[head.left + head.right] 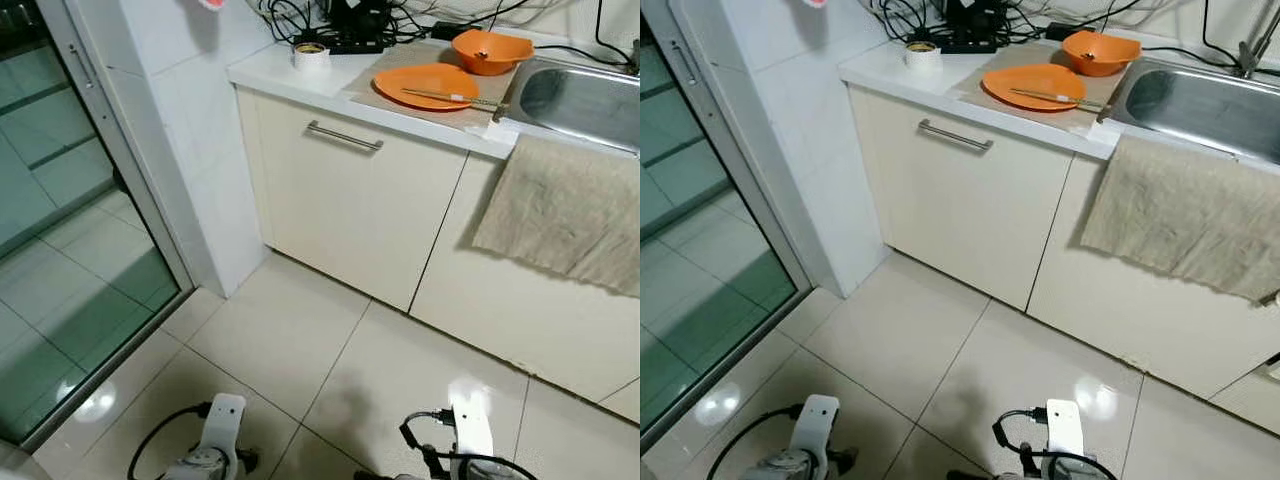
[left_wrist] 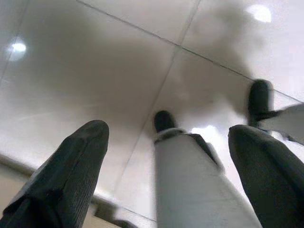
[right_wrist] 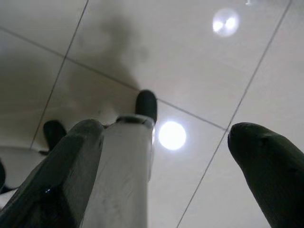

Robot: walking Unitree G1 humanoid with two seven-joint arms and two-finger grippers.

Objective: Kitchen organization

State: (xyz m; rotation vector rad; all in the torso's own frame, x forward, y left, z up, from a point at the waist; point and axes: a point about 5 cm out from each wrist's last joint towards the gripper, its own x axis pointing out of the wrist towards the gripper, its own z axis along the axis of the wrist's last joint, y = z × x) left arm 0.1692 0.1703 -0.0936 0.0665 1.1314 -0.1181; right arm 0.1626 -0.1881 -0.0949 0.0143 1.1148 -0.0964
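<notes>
Glossy orange plate [image 1: 425, 86] on the white tabletop [image 1: 270, 70] — at one o'clock, well apart from both tools, left tool [image 2: 166, 156] and right tool [image 3: 166, 166] gaping open above shiny floor tiles [image 1: 290, 330].

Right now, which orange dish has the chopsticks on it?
The flat plate, nearer the counter edge; chopsticks lie across it. The bowl sits behind it.

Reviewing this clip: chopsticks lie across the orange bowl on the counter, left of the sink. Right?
Not quite. The chopsticks lie across the flat orange plate, not the orange bowl behind it. The left eye view shows this, left of the sink.
</notes>
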